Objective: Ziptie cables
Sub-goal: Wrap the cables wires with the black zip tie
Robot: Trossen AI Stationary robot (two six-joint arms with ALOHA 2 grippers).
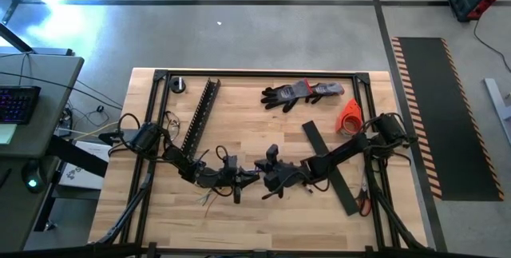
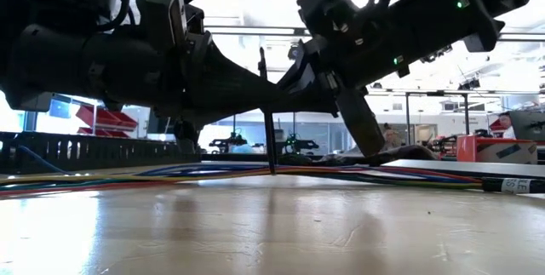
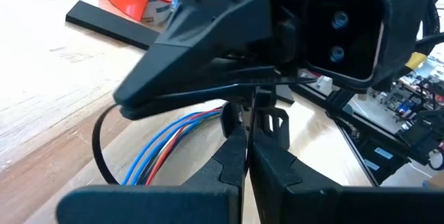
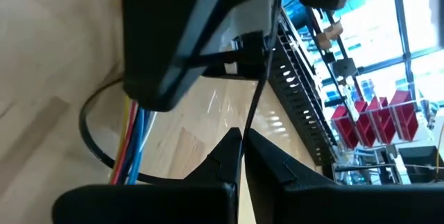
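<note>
The cables (image 2: 170, 173), a bunch of thin blue, red, orange and yellow wires, lie flat along the table near its front middle (image 1: 209, 198). A black zip tie loops loosely around them (image 3: 99, 148) (image 4: 89, 130), and its strap stands upright from the bunch (image 2: 271, 139). My left gripper (image 1: 243, 176) and my right gripper (image 1: 262, 172) meet tip to tip just above the bunch, both shut on the zip tie. In each wrist view the other gripper fills the frame's top. My left gripper pinches the zip tie between its two fingertips (image 3: 236, 132), right beside the small square head (image 3: 274, 122). The fingers hide the exact spot. They come in level from the table's left, and the loop hangs slack around the cables. My right gripper pinches the thin strap (image 4: 251, 113) between its two fingertips (image 4: 229, 148). It comes from the table's right, slanting slightly down. The strap runs on past the fingers, clear of the table.
A long black slotted bar (image 1: 200, 114) lies at the back left, with a small round thing (image 1: 177, 85) near the far corner. Dark gloves (image 1: 299, 93) lie at the back, an orange object (image 1: 350, 116) and a flat black strip (image 1: 329, 166) on the right.
</note>
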